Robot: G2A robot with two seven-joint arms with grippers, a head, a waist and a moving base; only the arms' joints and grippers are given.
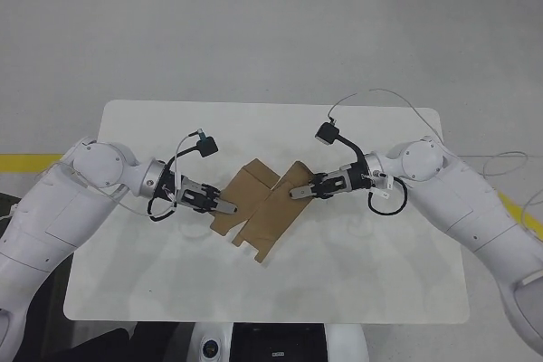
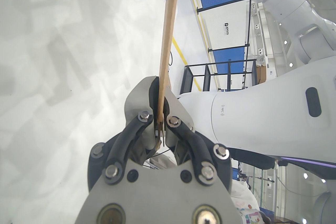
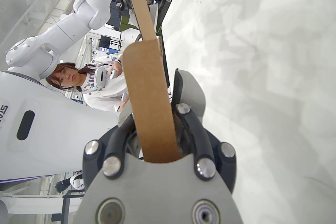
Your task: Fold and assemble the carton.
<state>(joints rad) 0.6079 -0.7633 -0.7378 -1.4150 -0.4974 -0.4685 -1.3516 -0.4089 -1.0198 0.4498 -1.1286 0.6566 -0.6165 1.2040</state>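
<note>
The carton (image 1: 262, 204) is matt brown corrugated cardboard, plain and unprinted; its cut edge shows the fluted layers in the right wrist view. The surface (image 1: 145, 271) is white, smooth and matt. The left pincer (image 2: 160, 89) has dull grey brushed-metal plates, shiny steel screws, black matt plastic links and dark, rubber-like pads. The right pincer (image 3: 162, 93) looks made of the same materials.

In the left wrist view the carton (image 2: 168, 33) is showing just its thin edge, its far end being cut off. In the right wrist view it is covering one finger of the right gripper (image 3: 155, 99).
</note>
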